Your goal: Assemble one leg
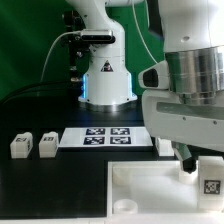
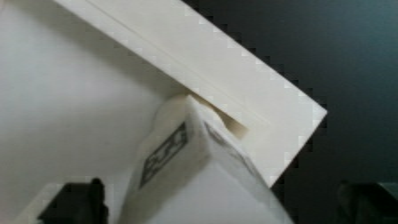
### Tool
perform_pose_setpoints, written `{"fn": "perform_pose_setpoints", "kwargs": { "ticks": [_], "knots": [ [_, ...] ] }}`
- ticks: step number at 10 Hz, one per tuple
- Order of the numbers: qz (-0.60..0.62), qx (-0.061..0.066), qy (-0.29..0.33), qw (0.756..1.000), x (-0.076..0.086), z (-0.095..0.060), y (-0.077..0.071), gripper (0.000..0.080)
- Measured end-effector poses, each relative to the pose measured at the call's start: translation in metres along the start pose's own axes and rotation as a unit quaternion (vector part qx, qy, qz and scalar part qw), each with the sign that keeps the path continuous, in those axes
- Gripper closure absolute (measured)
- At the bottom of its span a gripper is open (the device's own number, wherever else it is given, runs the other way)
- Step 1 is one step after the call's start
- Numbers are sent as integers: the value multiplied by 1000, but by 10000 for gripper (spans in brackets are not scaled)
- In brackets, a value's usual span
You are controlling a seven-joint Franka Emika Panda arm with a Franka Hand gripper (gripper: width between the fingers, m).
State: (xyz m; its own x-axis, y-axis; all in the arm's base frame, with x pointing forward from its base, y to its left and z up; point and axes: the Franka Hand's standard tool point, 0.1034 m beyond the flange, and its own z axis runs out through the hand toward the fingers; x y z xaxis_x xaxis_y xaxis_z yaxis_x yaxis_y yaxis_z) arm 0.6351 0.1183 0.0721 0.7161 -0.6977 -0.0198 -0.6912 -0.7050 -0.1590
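Note:
A leg (image 1: 210, 185), a small white block with a black-and-white tag, stands upright at a corner of the large white tray (image 1: 150, 195) on the exterior view's right. My gripper (image 1: 203, 168) is right above it. In the wrist view the leg (image 2: 210, 165) rises between my two dark fingers (image 2: 75, 202), with a gap on each side, so the jaws stand open around it without touching. The tray's corner (image 2: 107, 90) lies under the leg. Two more legs (image 1: 20, 145) (image 1: 47, 145) lie on the black table at the exterior view's left.
The marker board (image 1: 107, 137) lies on the table behind the tray. Another small white block (image 1: 163, 144) sits just past its right end. The robot's white base (image 1: 108, 85) stands at the back, with cables on its left.

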Motion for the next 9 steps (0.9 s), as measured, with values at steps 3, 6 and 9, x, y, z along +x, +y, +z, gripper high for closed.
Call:
{"fn": "perform_pose_setpoints", "kwargs": {
  "ticks": [3, 6, 9],
  "knots": [
    [-233, -42, -2, 972, -2, 1, -2, 150],
    [-171, -37, -2, 985, -3, 2, -3, 410],
    [-7, -37, 1, 999, -3, 3, 0, 503]
  ]
}}
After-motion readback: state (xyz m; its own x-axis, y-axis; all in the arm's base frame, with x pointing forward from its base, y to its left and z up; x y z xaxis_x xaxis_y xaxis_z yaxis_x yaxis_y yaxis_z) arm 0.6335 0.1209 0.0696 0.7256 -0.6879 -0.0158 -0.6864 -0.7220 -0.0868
